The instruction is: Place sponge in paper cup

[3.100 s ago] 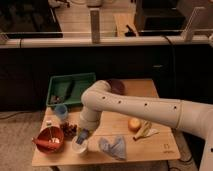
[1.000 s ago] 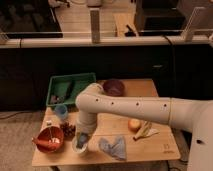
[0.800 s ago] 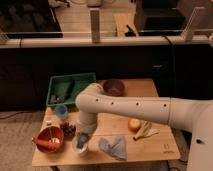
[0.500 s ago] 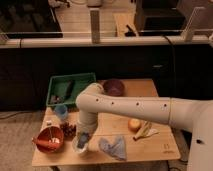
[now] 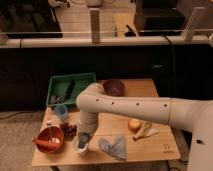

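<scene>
The arm (image 5: 135, 109) reaches in from the right, bends over the middle of the bench (image 5: 150, 147) and drops straight down at the front left. The tool (image 5: 82, 135) sits right at the mouth of the paper cup (image 5: 78, 146), pointing down into it. It is part open, with a blue-grey patch at the tip. The jaws are a little apart, not clamped right together. The fingers are at the rim of the paper cup, on its right side. Whether the sponge is already inside, I cannot tell.

The paper cup stands upright near the front edge. Just left of it is the red bowl (image 5: 47, 134), with something red and something white inside. Between and a little behind the two lies a dark cluster (image 5: 68, 130), too blurred to name. Just right of the paper cup, apart from it, a blue-grey cloth (image 5: 114, 147) lies crumpled flat on the wood.

Further back on the left is a blue cup (image 5: 61, 112), and behind that a green tray (image 5: 72, 76) with a dark item in it. A purple bowl (image 5: 114, 87) sits at the back, right of the tray and partly hidden by the arm's elbow. On the right, near the forearm, a round yellow-orange fruit (image 5: 134, 124) rests just beside a banana (image 5: 145, 131).
</scene>
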You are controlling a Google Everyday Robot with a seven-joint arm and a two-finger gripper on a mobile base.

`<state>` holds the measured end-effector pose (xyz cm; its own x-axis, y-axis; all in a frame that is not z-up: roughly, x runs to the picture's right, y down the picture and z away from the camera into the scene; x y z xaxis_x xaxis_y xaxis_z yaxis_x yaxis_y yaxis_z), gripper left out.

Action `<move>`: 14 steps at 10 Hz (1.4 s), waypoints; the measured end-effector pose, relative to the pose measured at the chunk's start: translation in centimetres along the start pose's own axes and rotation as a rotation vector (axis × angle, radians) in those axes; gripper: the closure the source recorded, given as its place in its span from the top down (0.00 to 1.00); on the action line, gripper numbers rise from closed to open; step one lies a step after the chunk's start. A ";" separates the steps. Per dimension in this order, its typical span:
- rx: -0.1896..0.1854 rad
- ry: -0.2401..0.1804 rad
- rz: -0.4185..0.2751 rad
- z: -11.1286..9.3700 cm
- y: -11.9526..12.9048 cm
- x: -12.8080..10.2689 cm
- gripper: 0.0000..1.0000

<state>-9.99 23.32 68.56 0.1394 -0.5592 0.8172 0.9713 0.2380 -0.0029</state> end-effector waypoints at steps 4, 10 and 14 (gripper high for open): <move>-0.003 0.003 -0.008 0.0 0.2 0.1 0.25; -0.006 0.008 -0.020 0.0 0.7 0.2 0.17; -0.008 0.009 -0.027 0.0 0.8 0.3 0.12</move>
<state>-9.20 23.34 68.78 0.1152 -0.5723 0.8119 0.9761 0.2168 0.0143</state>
